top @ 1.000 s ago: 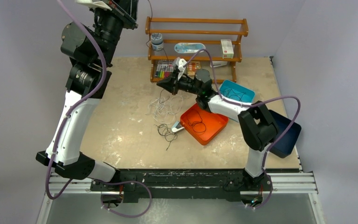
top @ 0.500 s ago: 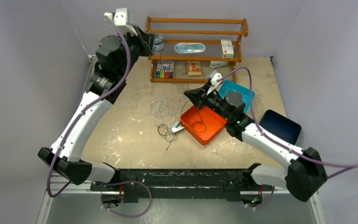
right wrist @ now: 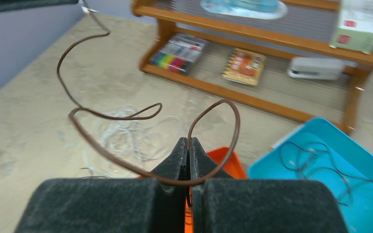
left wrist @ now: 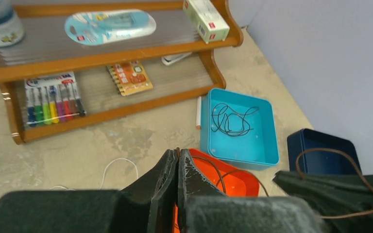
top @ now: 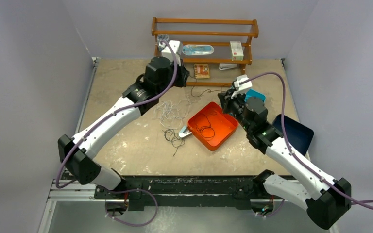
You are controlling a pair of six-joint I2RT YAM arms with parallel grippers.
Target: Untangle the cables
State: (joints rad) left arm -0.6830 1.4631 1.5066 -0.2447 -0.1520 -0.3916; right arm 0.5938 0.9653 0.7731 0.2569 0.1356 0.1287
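A thin brown cable (top: 205, 90) hangs in the air between my two grippers, above the far edge of the orange tray (top: 226, 132). My left gripper (top: 187, 81) is shut on one end of it, in front of the shelf; its jaws are pressed together in the left wrist view (left wrist: 178, 151). My right gripper (top: 223, 98) is shut on the other part; the cable (right wrist: 107, 116) loops out of its closed jaws (right wrist: 188, 141). A pile of white cables (top: 170, 109) and a small black tangle (top: 174, 138) lie on the table. A black cable (top: 205, 127) lies in the orange tray.
A wooden shelf (top: 204, 34) with pens, a notebook and boxes stands at the back. A teal tray (left wrist: 262, 150) holding a black cable (left wrist: 230, 119) sits right of the orange tray. A dark blue tray (top: 294, 136) is at the right edge. A small white-and-teal piece (top: 184, 132) lies beside the orange tray.
My left arm has swung down from high at the back left to in front of the shelf. My right gripper has pulled back right over the orange tray's far corner. The brown cable hangs between them.
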